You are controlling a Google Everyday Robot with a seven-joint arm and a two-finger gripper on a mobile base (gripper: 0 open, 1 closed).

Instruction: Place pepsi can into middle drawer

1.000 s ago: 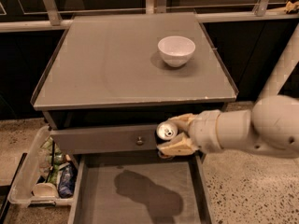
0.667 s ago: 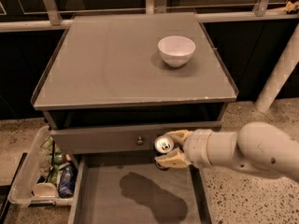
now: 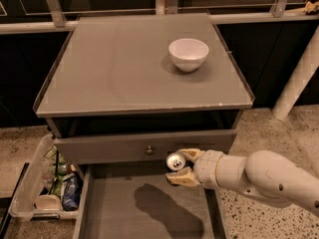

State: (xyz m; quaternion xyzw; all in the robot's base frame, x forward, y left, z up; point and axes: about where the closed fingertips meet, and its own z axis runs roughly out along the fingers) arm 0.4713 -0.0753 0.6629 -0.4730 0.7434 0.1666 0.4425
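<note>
Gripper [image 3: 178, 167], smooth cream plastic, sits over the rear of the middle drawer [image 3: 112, 205], clamping the pepsi can [image 3: 175, 161], which has a shiny metal top. Drawer floor smooth matt grey. Tabletop [image 3: 114, 68] matt grey with slight sheen. Bowl [image 3: 188, 54] glossy white. Bin [image 3: 30, 183] clear plastic.

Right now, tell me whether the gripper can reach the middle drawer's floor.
Probably yes: the gripper, shut on the pepsi can, hangs over the open middle drawer, with bare floor beneath it.

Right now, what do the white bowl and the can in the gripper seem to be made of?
The white bowl is probably glazed ceramic, perhaps plastic: smooth, softly shiny. The pepsi can looks like metal, judging by its bright silver top. The gripper holds it above the open middle drawer.
</note>
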